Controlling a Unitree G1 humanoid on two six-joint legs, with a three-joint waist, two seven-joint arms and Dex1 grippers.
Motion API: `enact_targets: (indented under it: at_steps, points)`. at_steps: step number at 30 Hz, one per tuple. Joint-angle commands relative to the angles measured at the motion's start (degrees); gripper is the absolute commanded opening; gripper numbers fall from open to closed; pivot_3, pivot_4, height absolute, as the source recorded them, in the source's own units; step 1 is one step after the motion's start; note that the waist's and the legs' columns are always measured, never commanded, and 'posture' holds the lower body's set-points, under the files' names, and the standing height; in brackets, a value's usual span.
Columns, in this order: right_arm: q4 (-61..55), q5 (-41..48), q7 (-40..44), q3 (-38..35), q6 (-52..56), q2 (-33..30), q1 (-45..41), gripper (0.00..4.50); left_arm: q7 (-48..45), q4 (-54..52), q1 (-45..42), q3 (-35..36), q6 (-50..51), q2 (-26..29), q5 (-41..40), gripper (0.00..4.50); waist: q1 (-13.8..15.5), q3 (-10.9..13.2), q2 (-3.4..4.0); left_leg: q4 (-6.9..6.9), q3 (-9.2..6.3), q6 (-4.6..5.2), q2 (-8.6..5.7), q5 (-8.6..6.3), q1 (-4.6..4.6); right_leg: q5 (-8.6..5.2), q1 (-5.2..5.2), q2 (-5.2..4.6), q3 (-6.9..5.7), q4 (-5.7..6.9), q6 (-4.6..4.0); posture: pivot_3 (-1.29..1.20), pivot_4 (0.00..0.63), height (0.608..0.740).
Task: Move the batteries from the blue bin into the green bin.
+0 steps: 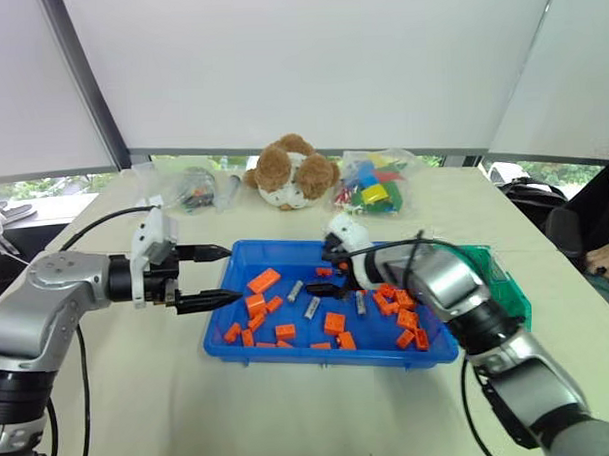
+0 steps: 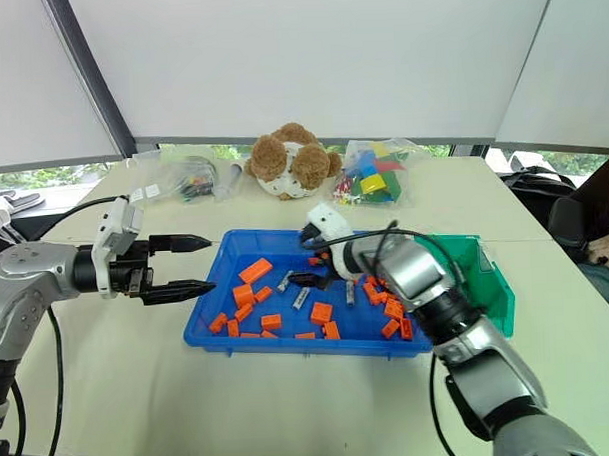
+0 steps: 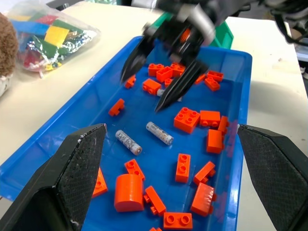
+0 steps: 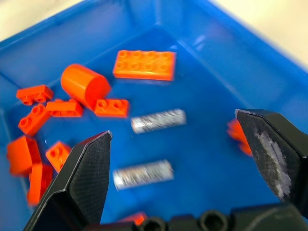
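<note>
Right gripper (image 4: 180, 166): jaws released, above batteries (image 4: 143, 173) in blue bin (image 4: 269, 72); straddle one battery, avoid bricks (image 4: 145, 64). Left gripper (image 1: 218, 276): jaws released.

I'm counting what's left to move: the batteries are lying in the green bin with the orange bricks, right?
Not quite. The batteries are lying in the blue bin with the orange bricks, not in the green bin. The left wrist view shows them on the blue floor.
</note>
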Motion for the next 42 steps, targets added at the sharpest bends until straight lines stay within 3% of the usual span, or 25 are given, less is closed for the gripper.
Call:
enact_targets:
  at_steps: [1, 14, 20, 23, 26, 30, 35, 38, 42]
  points:
    - [6.04, -2.70, -0.52, 0.34, -3.21, 3.36, -2.95, 4.47, -0.27, -1.70, 1.13, 0.75, -1.08, 1.55, 0.79, 4.50, -0.02, 0.00, 0.00, 0.00, 0.02, -0.01, 0.01, 0.00, 0.00, 0.00, 0.00, 0.00, 0.00, 0.00, 0.00, 0.00, 0.150, 0.727]
    - [23.09, -11.76, -3.62, 0.81, -11.53, 11.07, -4.45, 4.47, 1.91, -4.89, 3.21, 1.81, 0.04, 1.56, 0.12, 4.50, -0.19, -0.01, -0.02, 0.00, 0.04, -0.03, 0.04, 0.01, 0.00, 0.00, -0.01, 0.01, -0.02, 0.01, 0.00, 0.00, 0.150, 0.727]
    - [25.11, -12.45, -2.50, -0.32, -11.52, 12.73, -4.28, 4.47, 2.41, -5.26, 3.27, 1.75, -0.05, 1.44, 0.17, 4.50, -0.49, -0.02, -0.03, -0.01, 0.04, -0.04, 0.04, 0.02, 0.00, 0.00, 0.00, 0.00, -0.02, 0.01, 0.00, 0.00, 0.150, 0.727]
    - [24.30, -13.04, -1.67, 0.00, -11.17, 12.75, -3.77, 3.67, 2.60, -5.28, 3.21, 1.67, -0.19, 1.43, 0.21, 4.50, -0.84, -0.02, -0.03, -0.01, 0.03, -0.04, 0.04, 0.02, 0.00, 0.00, 0.01, 0.00, -0.03, 0.01, 0.00, 0.00, 0.150, 0.727]
    - [23.05, -13.28, -0.94, 0.20, -10.51, 12.44, -3.16, 2.28, 2.72, -5.23, 3.05, 1.57, -0.34, 1.37, 0.23, 4.50, -1.27, -0.02, -0.03, -0.01, 0.03, -0.04, 0.04, 0.02, 0.00, 0.00, 0.02, 0.00, -0.03, 0.01, 0.00, 0.00, 0.150, 0.727]
    - [20.66, -13.63, -0.28, 0.20, -9.41, 11.90, -2.13, 2.18, 2.87, -5.26, 2.85, 1.30, -0.42, 1.07, 0.27, 4.50, -1.44, -0.02, -0.03, -0.03, 0.02, -0.04, 0.05, 0.02, 0.01, 0.00, 0.02, 0.01, -0.03, 0.01, 0.01, 0.00, 0.150, 0.727]
    - [7.07, -12.38, -0.79, -5.04, -3.07, 6.97, -2.30, 2.18, 3.27, -5.86, 2.67, 1.10, 0.22, 0.46, -0.38, 4.50, -1.26, -0.01, -0.02, -0.02, 0.03, -0.05, 0.04, 0.02, -0.01, 0.00, 0.01, -0.02, -0.03, 0.00, 0.01, 0.00, 0.150, 0.727]
    - [-7.27, -10.26, -1.93, -15.19, 6.31, -1.96, -1.49, 2.18, 3.52, -6.67, 2.82, 0.51, 0.98, -0.39, -1.03, 4.50, -0.79, 0.01, 0.01, -0.01, 0.04, -0.05, 0.03, 0.02, -0.12, 0.00, -0.08, -0.05, -0.03, 0.00, 0.01, 0.00, 0.150, 0.727]
    - [-15.01, -9.75, -2.70, -23.70, 14.22, -13.48, 2.51, 2.18, 3.50, -6.51, 2.34, -0.48, 1.42, -1.51, -1.42, 4.50, 0.10, -0.02, -0.03, -0.01, 0.04, -0.04, 0.01, 0.01, -0.25, 0.00, -0.18, -0.08, -0.04, -0.05, 0.01, 0.00, 0.150, 0.727]
